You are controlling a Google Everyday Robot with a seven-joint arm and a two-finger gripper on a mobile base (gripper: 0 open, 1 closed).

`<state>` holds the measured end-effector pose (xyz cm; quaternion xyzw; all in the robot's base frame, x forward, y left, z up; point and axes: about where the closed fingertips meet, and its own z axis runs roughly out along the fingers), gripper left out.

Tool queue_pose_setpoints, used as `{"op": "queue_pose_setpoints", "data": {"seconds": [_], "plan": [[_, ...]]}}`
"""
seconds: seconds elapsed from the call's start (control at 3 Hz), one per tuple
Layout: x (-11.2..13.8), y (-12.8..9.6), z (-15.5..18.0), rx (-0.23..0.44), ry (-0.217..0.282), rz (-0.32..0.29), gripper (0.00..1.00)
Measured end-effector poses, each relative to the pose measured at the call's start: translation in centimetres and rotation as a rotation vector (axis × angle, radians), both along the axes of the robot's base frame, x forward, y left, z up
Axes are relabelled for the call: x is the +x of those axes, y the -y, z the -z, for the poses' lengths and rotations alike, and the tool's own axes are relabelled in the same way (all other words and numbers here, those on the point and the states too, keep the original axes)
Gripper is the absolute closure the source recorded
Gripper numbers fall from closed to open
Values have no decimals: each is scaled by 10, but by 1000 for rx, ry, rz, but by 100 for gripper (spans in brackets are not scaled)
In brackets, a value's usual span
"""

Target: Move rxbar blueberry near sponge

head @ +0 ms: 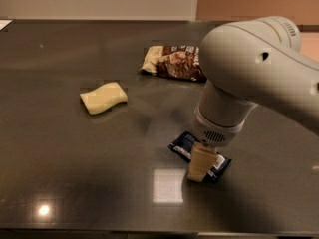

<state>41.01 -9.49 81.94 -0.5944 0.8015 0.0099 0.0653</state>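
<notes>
The rxbar blueberry (pixel 182 144), a small dark navy wrapped bar, lies flat on the dark table (pixel 75 173), right of centre towards the front. My gripper (pixel 199 169) points down from the big pale arm (pixel 249 73) and sits on or right over the bar's middle, hiding part of it. The sponge (pixel 103 97), a pale yellow block with wavy sides, lies on the table to the left and further back, well apart from the bar.
A brown-and-cream snack bag (pixel 172 62) lies at the back of the table, partly behind the arm. The table's front edge runs along the bottom of the view. A wall stands behind the far edge.
</notes>
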Motion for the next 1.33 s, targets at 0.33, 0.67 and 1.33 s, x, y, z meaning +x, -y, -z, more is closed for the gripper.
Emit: {"op": "queue_pose_setpoints", "data": {"seconds": [0.33, 0.67, 1.33], "plan": [[0, 0, -3, 0, 0, 1, 63], [0, 1, -6, 0, 0, 2, 86], [26, -14, -41, 10, 32, -26, 100]]}}
